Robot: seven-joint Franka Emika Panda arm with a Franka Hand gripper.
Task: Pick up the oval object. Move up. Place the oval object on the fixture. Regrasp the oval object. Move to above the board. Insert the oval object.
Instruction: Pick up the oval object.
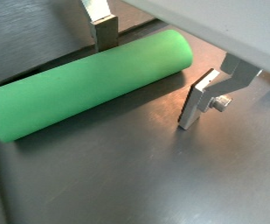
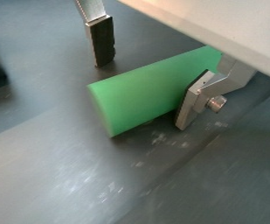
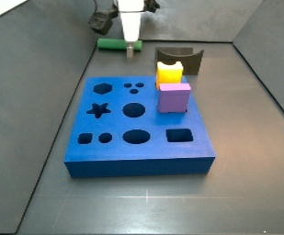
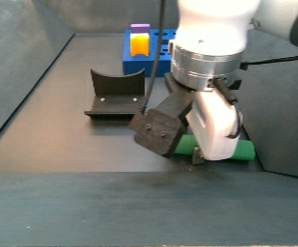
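Gripper (image 1: 148,74) low over floor, fingers (image 1: 201,98) straddling oval object (image 1: 85,83), apparently not yet clamped

White, rounded arm housing with a silver ribbed collar (image 4: 205,64) at the wrist. Gripper (image 1: 148,83) fitted with flat silver plate fingers (image 1: 199,101) carrying dark pads; small screw head on one finger bracket. Black cables (image 3: 104,16) near the wrist.

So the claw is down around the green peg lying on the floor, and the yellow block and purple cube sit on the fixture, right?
Not quite. The claw does straddle the peg, but a side view shows the yellow block and purple cube standing on the blue board, not the fixture.
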